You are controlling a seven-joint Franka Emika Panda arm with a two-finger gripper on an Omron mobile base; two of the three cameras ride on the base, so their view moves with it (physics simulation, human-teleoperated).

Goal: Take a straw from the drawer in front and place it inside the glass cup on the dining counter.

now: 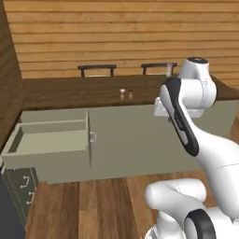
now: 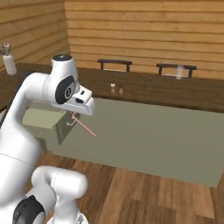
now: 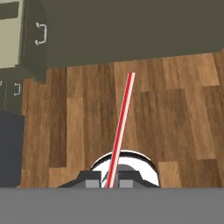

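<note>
The thin reddish-pink straw (image 3: 121, 127) runs out from between my fingertips over the wood floor, and my gripper (image 3: 109, 182) is shut on its near end. From the right, the straw (image 2: 85, 126) slants down and to the right from under the hand, in front of the sage-green counter base. The drawer (image 1: 46, 140) stands pulled open at the left, its pale inside showing; it appears again as the drawer (image 3: 10, 39) at the upper left. The glass cup (image 2: 179, 71) stands far back on the dark wood dining counter (image 2: 144, 89), well right of the hand.
Two small shakers (image 1: 126, 94) stand mid-counter. Two dark chairs (image 2: 114, 64) line the counter's far side before the plank wall. A white soap dispenser (image 2: 8, 61) is at the far left. Lower cabinet drawers with handles (image 1: 24, 184) sit below the open drawer.
</note>
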